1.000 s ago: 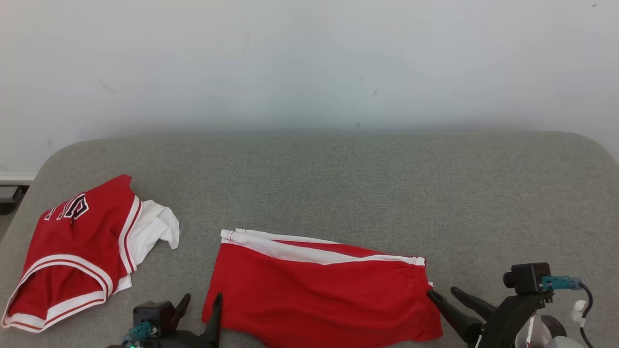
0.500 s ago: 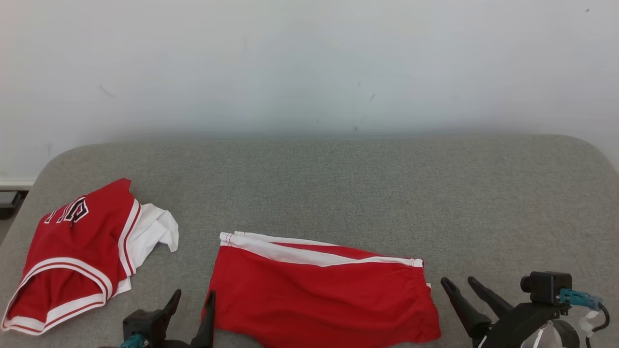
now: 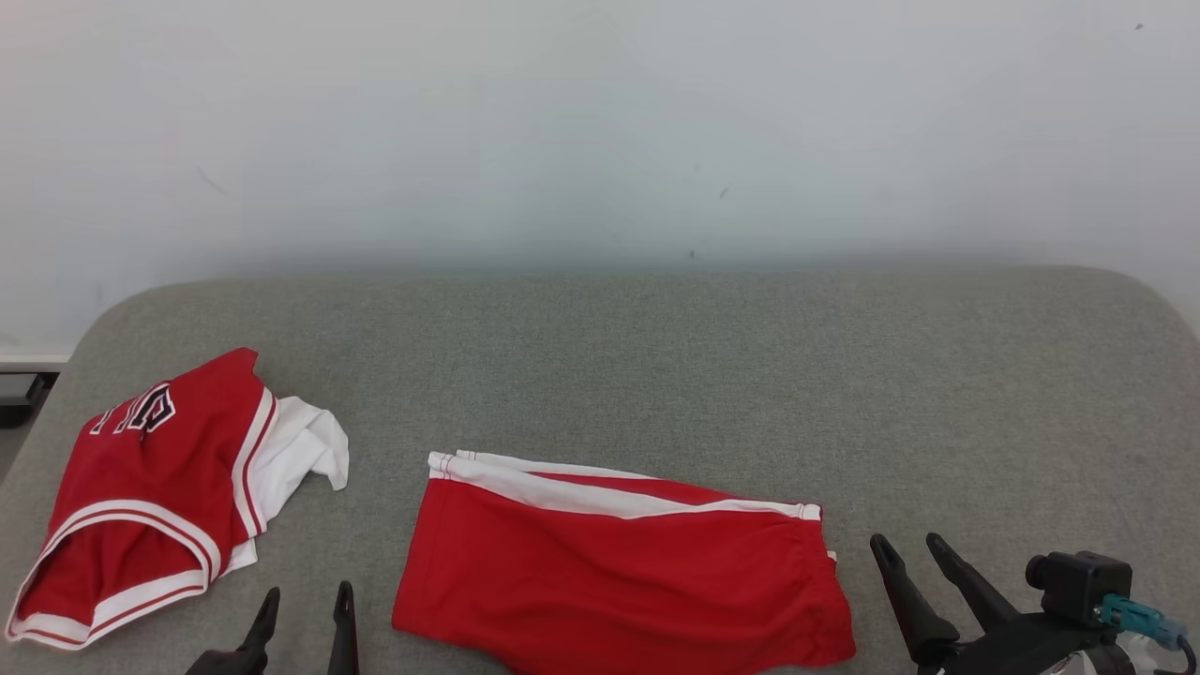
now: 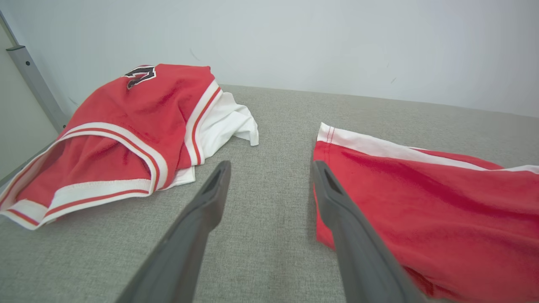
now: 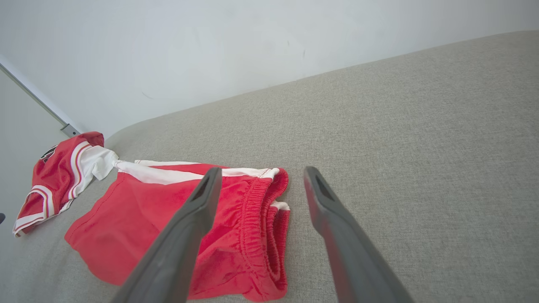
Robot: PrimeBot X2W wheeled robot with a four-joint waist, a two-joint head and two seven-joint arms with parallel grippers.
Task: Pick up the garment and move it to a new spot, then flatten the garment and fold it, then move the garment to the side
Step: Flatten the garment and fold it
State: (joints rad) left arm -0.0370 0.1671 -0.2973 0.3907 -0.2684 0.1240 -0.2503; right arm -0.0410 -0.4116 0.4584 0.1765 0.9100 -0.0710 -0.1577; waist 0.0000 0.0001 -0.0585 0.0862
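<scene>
Flanking shorts (image 3: 619, 581), jaws wide, seemingly empty.

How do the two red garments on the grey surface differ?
The shorts lie fairly flat in the middle; the jersey sits bunched at the left. The shorts show one white stripe; the jersey has striped trim, lettering and white cloth poking out. Both are red and white.

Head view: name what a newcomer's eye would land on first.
The red shorts lie flat at the near middle of the grey cushioned surface, bright against it. A crumpled red and white jersey sits apart from them at the near left. The left end effector and right end effector, both open, flank the shorts and hold nothing.
</scene>
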